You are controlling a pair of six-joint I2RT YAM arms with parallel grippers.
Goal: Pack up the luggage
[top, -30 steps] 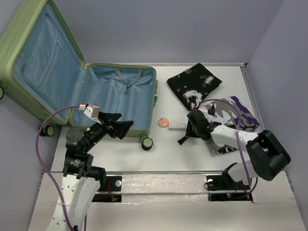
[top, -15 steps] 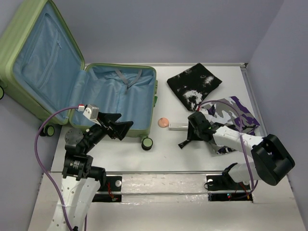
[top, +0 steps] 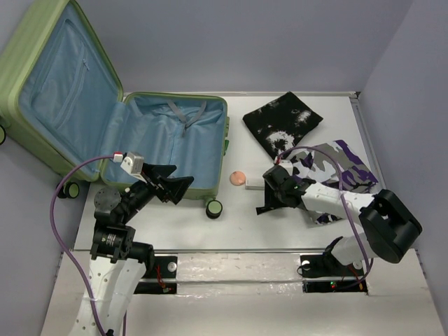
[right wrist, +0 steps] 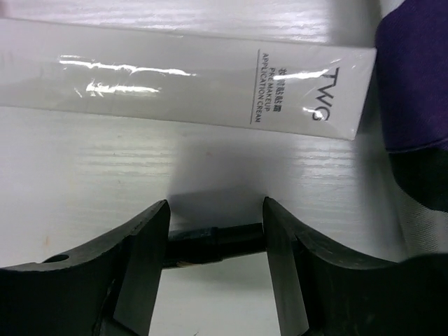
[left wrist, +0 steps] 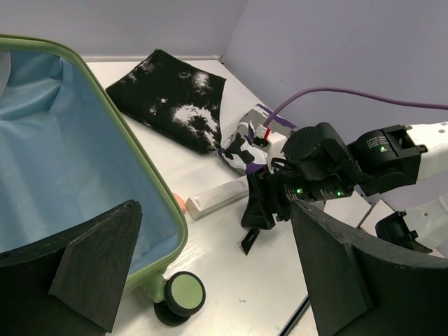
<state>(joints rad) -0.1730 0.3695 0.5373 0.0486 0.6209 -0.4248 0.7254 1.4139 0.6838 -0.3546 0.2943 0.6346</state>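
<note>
1. Luggage: one large light-green hard-shell suitcase (top: 222,119) with pale blue fabric lining lies open at the left of the white table (top: 245,227). Its base is flat on the table and its lid stands up, tilted back toward the left wall. Three small black-and-green wheels (top: 213,208) show in the top view.
2. Two folded cloths lie to the right of the suitcase. One black cloth with white mottling (top: 283,120) is at the far side. One purple, white and black patterned cloth (top: 343,164) lies nearer, partly under the right arm.
3. One long white carton with dark print (right wrist: 189,80) lies between the suitcase and the patterned cloth. One small round copper-coloured disc (top: 238,178) sits just beside its left end.
4. The left gripper (top: 175,180) hovers over the near rim of the suitcase base. Its jaws are spread fully wide and hold nothing.
5. The right gripper (right wrist: 215,210) points down at a thin black stick lying on the table just short of the white carton. Its jaws stand partly apart, gripping nothing I can make out. The stick crosses the gap low between the fingers; what it is cannot be told.
</note>
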